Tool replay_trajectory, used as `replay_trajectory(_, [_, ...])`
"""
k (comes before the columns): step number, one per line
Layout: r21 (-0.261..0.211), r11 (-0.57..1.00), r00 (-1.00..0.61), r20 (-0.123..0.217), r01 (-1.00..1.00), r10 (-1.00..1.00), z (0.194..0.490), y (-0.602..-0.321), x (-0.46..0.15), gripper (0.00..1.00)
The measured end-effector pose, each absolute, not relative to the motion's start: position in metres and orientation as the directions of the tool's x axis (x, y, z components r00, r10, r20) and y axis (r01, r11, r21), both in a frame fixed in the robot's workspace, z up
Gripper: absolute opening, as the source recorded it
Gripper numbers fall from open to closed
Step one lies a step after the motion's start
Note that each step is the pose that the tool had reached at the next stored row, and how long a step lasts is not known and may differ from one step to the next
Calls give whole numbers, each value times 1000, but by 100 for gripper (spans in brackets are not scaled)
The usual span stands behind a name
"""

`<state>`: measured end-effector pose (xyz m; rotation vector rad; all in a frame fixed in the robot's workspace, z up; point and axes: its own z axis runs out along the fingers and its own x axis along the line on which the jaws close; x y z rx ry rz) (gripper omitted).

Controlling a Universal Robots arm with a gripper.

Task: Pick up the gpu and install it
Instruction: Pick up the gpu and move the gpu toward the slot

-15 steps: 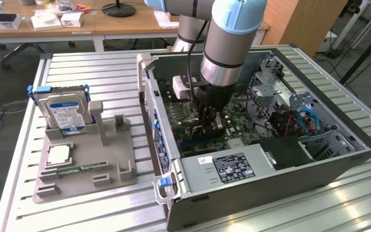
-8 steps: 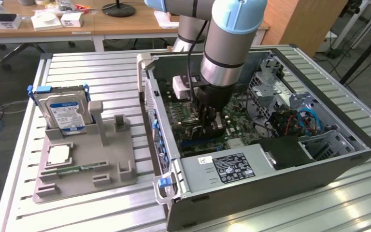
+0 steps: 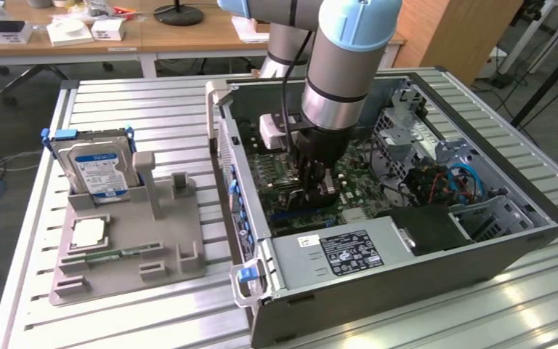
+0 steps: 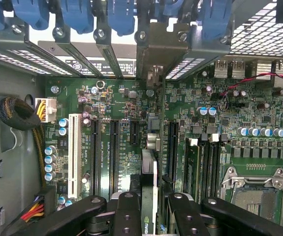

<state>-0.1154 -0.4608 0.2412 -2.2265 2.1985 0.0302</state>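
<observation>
Thin dark expansion card with a pale metal edge [image 4: 149, 187], seen edge-on, upright over the green motherboard [image 4: 131, 108] inside the open grey computer case [image 3: 511, 247]. Clenched between the black jaws of the gripper [image 4: 148, 216].

Arm [image 3: 342, 65]: one, near-vertical, wrist pointing down, reaching low. Gripper [image 3: 316, 190]: black, fingers [image 4: 126, 214] downward, closed edge-on upon a thin dark card clamped between them.
</observation>
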Motion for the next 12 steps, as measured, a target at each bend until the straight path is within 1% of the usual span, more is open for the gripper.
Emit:
replay_trajectory(3, [4, -13, 13, -24, -1000, -1000, 241, -461, -115, 27])
replay_trajectory(4, [4, -13, 13, -23, -1000, -1000, 241, -461, -115, 33])
replay_trajectory(5, [5, -13, 13, -23, -1000, -1000, 241, -461, -115, 33])
replay_trajectory(6, [5, -13, 13, -23, -1000, -1000, 241, -461, -115, 40])
replay_trajectory(12, [5, -13, 13, -23, -1000, -1000, 241, -461, -115, 40])
